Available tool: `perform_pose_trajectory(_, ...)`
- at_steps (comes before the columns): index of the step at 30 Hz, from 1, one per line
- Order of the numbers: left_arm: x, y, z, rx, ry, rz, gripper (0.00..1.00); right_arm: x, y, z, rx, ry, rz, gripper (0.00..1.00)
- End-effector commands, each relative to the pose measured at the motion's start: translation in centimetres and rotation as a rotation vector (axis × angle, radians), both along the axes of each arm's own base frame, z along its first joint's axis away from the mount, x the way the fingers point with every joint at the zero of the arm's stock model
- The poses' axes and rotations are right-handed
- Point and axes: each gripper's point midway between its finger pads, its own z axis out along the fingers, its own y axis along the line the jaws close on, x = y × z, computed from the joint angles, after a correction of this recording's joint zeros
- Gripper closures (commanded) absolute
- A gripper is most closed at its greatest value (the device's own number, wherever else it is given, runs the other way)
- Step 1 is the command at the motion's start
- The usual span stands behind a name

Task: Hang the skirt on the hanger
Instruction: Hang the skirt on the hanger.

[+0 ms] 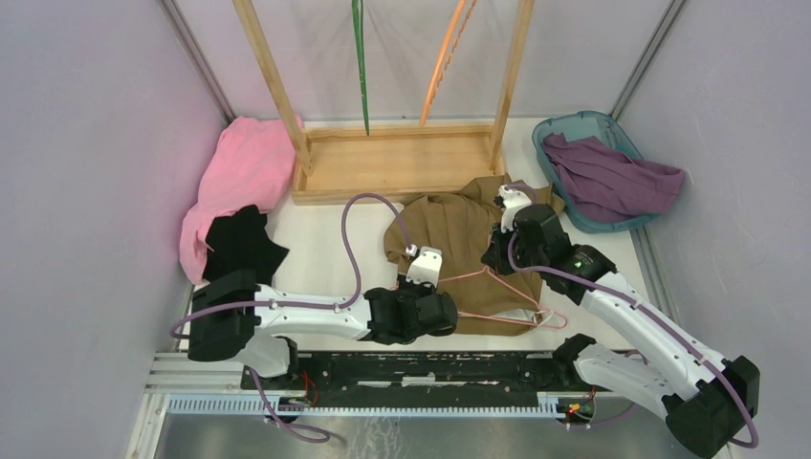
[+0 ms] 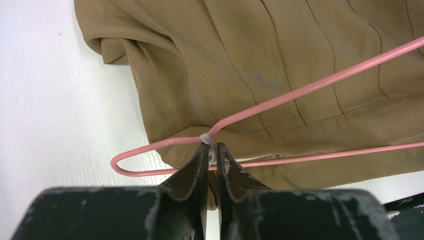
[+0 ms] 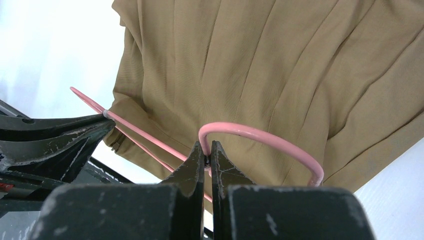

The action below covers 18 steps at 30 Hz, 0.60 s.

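The left gripper (image 1: 435, 282) is closed on the near-left end of the pink hanger (image 1: 497, 287), and the right gripper (image 1: 494, 260) is closed at the hanger's top. Seen from above, the tan skirt (image 1: 459, 225) lies crumpled on the white table (image 1: 325, 239), between the 2 arms and just in front of the wooden rack (image 1: 397, 163). The hanger lies across the skirt's near part. A green hanger (image 1: 361, 67) and an orange hanger (image 1: 445, 67) hang on the rack. A pink cloth (image 1: 244, 172) and a black cloth (image 1: 244, 244) lie at the left. A teal basket (image 1: 574, 124) at the right holds a purple cloth (image 1: 607, 177).

In the left wrist view, the left gripper (image 2: 212, 150) has its jaws almost together. They pinch a pale sleeve on the hanger (image 2: 310, 87) where the wire bends, just beside its rounded end. The wire runs over the skirt (image 2: 240, 60) along its stitched band. Bare table (image 2: 50, 100) shows at the left.

In the right wrist view, the right gripper (image 3: 207, 152) clamps the start of the hanger's curved hook (image 3: 260, 134). The skirt (image 3: 280, 65) fills the view behind it. The left gripper (image 3: 107, 125) shows at the left, holding the wire.
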Motion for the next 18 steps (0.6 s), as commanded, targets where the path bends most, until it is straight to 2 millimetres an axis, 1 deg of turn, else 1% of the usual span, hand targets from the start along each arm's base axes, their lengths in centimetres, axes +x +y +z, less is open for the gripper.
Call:
perform_pose_trajectory(1, 0.7, -1.5, 2.2, -0.049, -0.054, -0.005, 0.83, 1.0, 0.3, 2.0, 0.027, -0.077, -0.005, 0.99)
perform_pose_trajectory(2, 0.5, -1.4, 2.6, -0.051, -0.049, -0.009, 0.82, 0.9, 0.3, 2.0, 0.027, -0.075, -0.004, 0.99)
perform_pose_trajectory(5, -0.1, -1.4, 4.1, -0.061, -0.017, -0.042, 0.75, 0.9, 0.1, 2.1, 0.023, -0.082, -0.003, 0.99)
perform_pose_trajectory(6, -0.4, -1.0, 4.5, -0.04, 0.001, -0.053, 0.72, 0.8, 0.1, 2.2, 0.022, -0.085, -0.002, 0.99)
perform_pose_trajectory(8, -1.1, -1.0, 5.8, -0.04, 0.035, -0.089, 0.68, 0.8, 0.0, 2.4, 0.023, -0.094, 0.002, 0.99)
perform_pose_trajectory(12, -2.2, -0.7, 7.9, -0.049, 0.086, -0.149, 0.57, 0.6, -0.1, 3.0, 0.027, -0.116, 0.011, 0.99)
perform_pose_trajectory(15, -2.2, -0.4, 9.6, -0.063, 0.081, -0.174, 0.47, 0.4, -0.2, 3.9, 0.034, -0.139, 0.022, 0.99)
perform_pose_trajectory(16, -2.0, -0.4, 9.9, -0.067, 0.082, -0.192, 0.39, 0.3, -0.3, 4.3, 0.036, -0.148, 0.028, 0.99)
perform_pose_trajectory(17, -1.6, -0.4, 10.0, -0.073, 0.09, -0.205, 0.36, 0.2, -0.3, 4.9, 0.042, -0.163, 0.034, 0.99)
perform_pose_trajectory(18, -1.4, -0.5, 10.0, -0.08, 0.11, -0.233, 0.35, 0.1, -0.3, 5.5, 0.045, -0.176, 0.042, 0.99)
